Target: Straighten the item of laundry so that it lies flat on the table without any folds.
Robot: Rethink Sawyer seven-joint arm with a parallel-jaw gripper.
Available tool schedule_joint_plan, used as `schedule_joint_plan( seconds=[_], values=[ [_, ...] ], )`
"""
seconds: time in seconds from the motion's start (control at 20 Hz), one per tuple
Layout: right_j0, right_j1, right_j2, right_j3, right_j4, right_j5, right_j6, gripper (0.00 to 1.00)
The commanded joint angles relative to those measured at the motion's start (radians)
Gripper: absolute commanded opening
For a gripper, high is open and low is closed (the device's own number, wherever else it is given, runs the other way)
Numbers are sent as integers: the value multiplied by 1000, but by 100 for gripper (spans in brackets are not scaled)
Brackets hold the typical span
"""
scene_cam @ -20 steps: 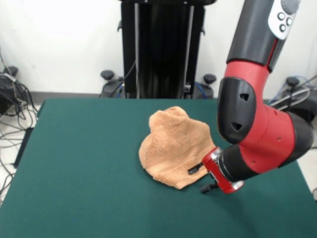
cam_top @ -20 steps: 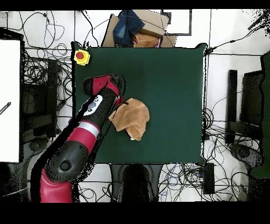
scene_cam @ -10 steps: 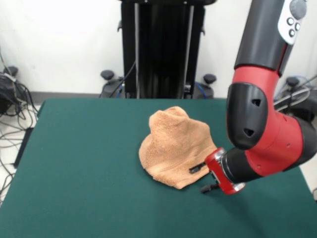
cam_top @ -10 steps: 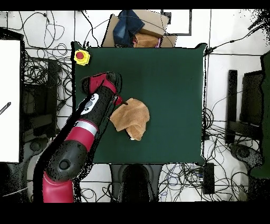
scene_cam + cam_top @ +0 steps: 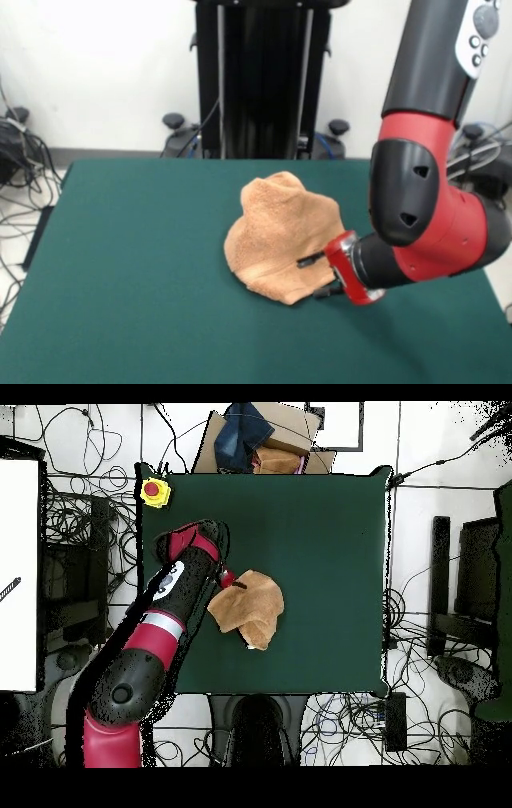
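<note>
The towel [image 5: 282, 237] lies bunched and folded near the middle of the table [image 5: 136, 264], humped at its far end and spreading to a rounded lobe toward the camera in the front view. From above it [image 5: 249, 606] reads as a crumpled shape with one flap folded over along the edge toward the robot's base. No stripes or tag can be made out in either view.

The gripper [image 5: 314, 276] points sideways at the towel's edge, its two thin black fingers [image 5: 309, 259] spread apart, one over the cloth and the other at the towel's rim just above the table. Nothing is pinched between them as far as the front view shows; whether the lower finger touches the cloth cannot be told.

Against half a second ago, the fingers have moved only slightly: before, the upper one already lay over the cloth near the towel's edge, and it still does now. The red wrist has come slightly closer to the towel with them. The towel's outline looks unchanged.

In the overhead view the arm [image 5: 165, 614] covers most of the gripper [image 5: 233, 583], so only its tip shows against the towel's corner. A yellow box with a red button [image 5: 154, 491] sits at the table corner beyond the arm.
</note>
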Motion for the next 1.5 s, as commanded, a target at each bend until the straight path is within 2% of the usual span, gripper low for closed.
schedule_joint_plan(
  seconds=[0.05,0.25,0.6,1.0,1.15,1.35,1.5],
  values=[
    [-18,5,19,67,-91,88,80,100],
    [-10,-41,59,138,-130,44,54,100],
    [-35,33,70,49,-107,-3,168,100],
    [-41,37,89,37,-81,-21,194,100],
    [-43,50,101,35,-63,-60,234,100],
    [-21,60,128,78,-17,-199,379,100],
    [-14,59,146,101,5,-270,414,100]
  ],
)
